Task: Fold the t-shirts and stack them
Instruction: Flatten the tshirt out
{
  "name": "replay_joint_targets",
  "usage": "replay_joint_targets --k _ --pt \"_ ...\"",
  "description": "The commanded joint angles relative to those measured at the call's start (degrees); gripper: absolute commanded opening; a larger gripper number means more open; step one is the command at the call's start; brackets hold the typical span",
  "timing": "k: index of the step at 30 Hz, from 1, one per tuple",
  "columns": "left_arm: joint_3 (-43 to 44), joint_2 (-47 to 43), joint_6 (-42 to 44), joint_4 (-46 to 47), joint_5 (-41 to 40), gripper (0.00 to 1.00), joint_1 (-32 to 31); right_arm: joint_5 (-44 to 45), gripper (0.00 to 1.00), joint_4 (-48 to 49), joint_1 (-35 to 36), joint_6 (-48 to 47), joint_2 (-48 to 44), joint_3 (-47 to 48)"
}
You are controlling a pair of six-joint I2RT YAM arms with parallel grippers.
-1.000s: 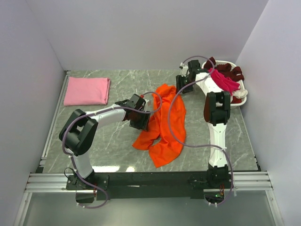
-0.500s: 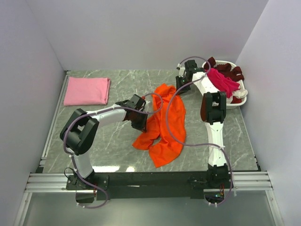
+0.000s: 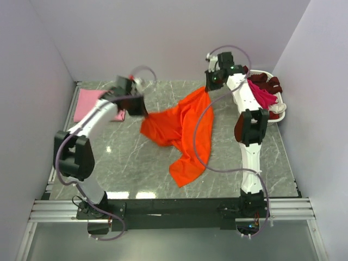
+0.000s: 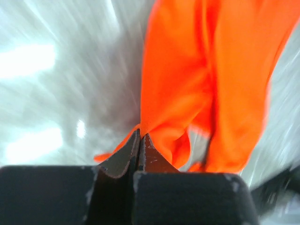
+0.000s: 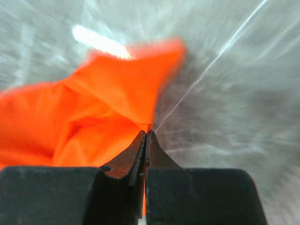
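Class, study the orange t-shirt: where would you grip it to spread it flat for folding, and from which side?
Probably at two far-apart edges, each from its outer side. The orange t-shirt is limp, so a single hold would let it bunch. The left gripper and the right gripper each pinch a thin edge fold, with the cloth stretched between them.

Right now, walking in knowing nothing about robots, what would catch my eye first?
The bright orange t-shirt hits you first, lifted and stretched over the middle of the table between the left gripper and the right gripper, each pinched shut on its cloth. After that, a folded light pink t-shirt lies at the far left, and a white basket at the far right holds a magenta shirt and maroon shirts.
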Motion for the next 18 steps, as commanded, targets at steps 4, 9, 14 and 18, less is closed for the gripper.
replay_joint_targets --k 4,9,14,18 --pt "25.2 -6.4 3.6 -4.8 2.5 0.0 10.6 3.0 0.0 5.4 0.8 -5.8 -23.4 6.7" --pt "32.1 -13.6 3.9 -0.9 3.8 0.0 13.0 1.2 0.0 11.3 -0.5 -6.4 -39.4 4.7" --pt "16.2 -31.4 4.7 6.5 8.5 0.0 13.0 -8.8 0.0 10.1 -5.1 -9.3 -56.0 -6.4" --pt "-3.3 -43.7 0.5 9.7 17.9 0.0 13.0 -20.7 0.0 3.4 -7.1 -27.2 -72.9 -32.3"
